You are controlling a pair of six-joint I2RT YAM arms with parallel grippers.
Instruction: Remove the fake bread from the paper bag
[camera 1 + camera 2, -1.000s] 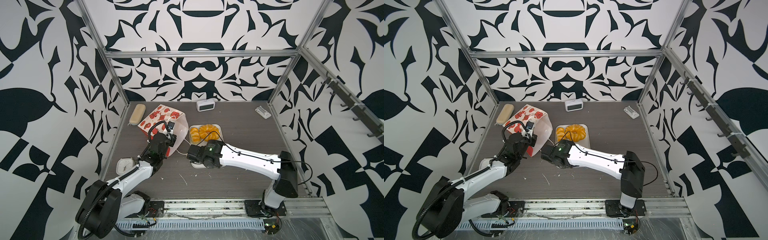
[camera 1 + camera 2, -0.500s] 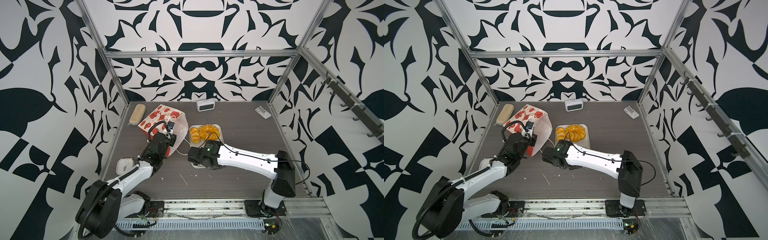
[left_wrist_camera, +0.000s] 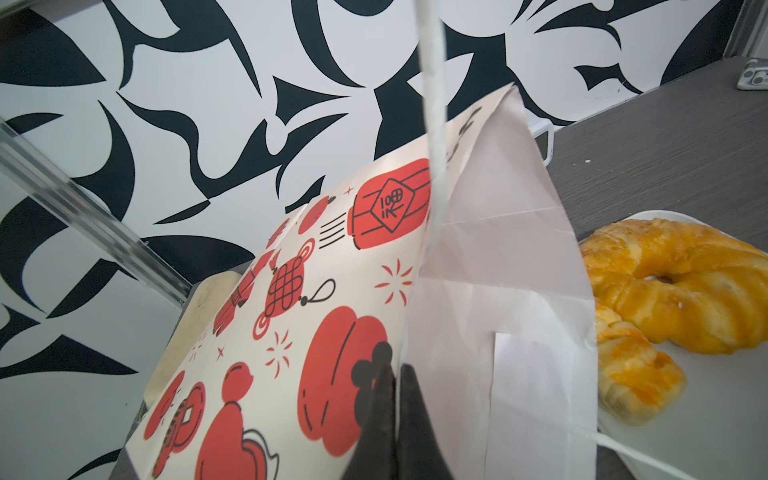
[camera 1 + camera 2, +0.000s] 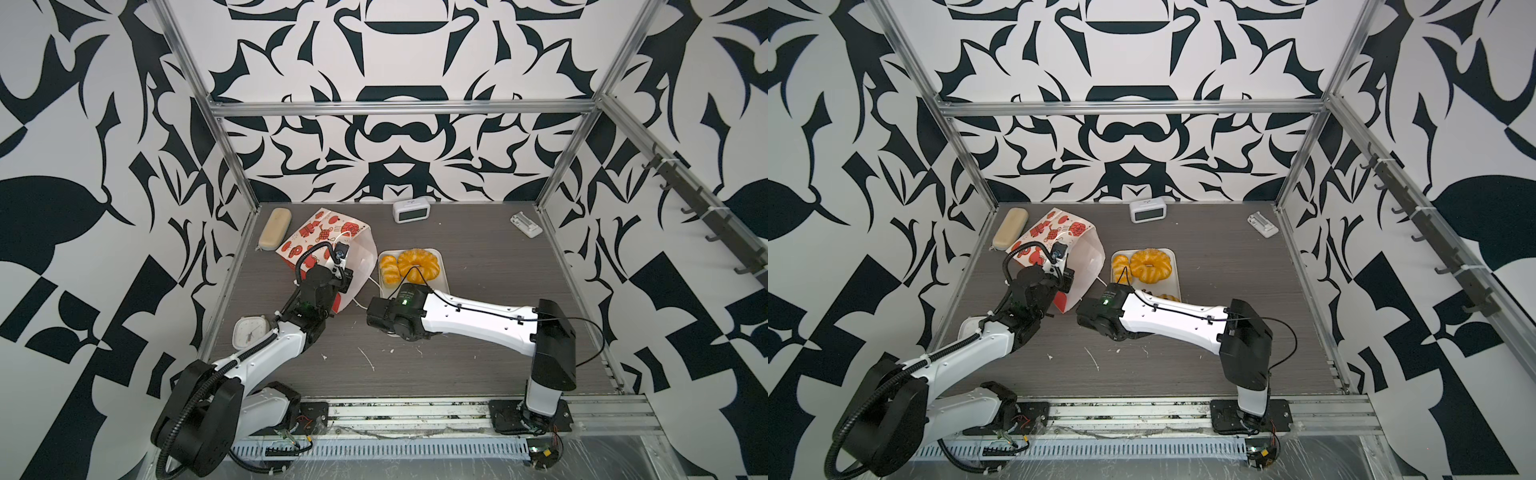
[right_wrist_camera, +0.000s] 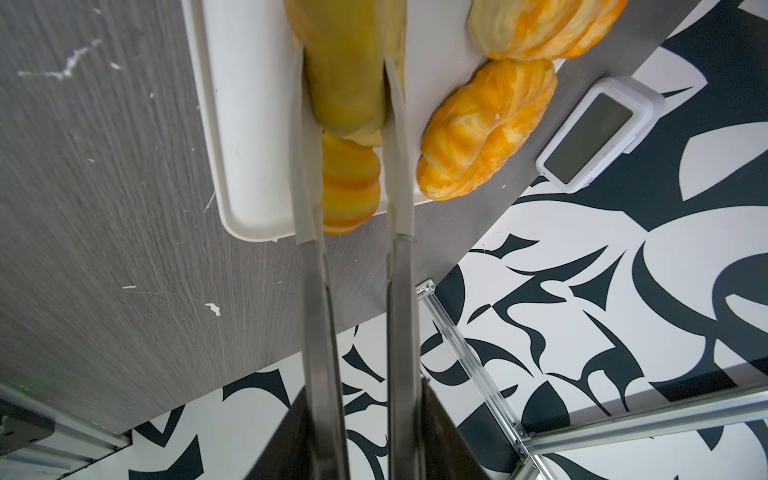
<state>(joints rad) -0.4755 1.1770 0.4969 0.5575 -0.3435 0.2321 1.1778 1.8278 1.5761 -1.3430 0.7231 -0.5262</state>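
Left tool (image 3: 395,399) pinched shut on paper bag (image 3: 332,270) rim, likely to brace its mouth open. Right tool (image 5: 343,62), part-open, clasps a roll (image 5: 345,99) over the tray (image 5: 249,124), beside other bread (image 5: 486,124); probably about to set it down

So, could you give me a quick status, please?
Left gripper shut on bag edge. Right gripper astride roll over tray, grip unclear. Nothing blocking.

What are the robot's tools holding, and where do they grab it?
The left tool pinches the paper bag by the edge of its opening. The right tool has one fake bread between its fingers, across its sides; whether it grips cannot be told.
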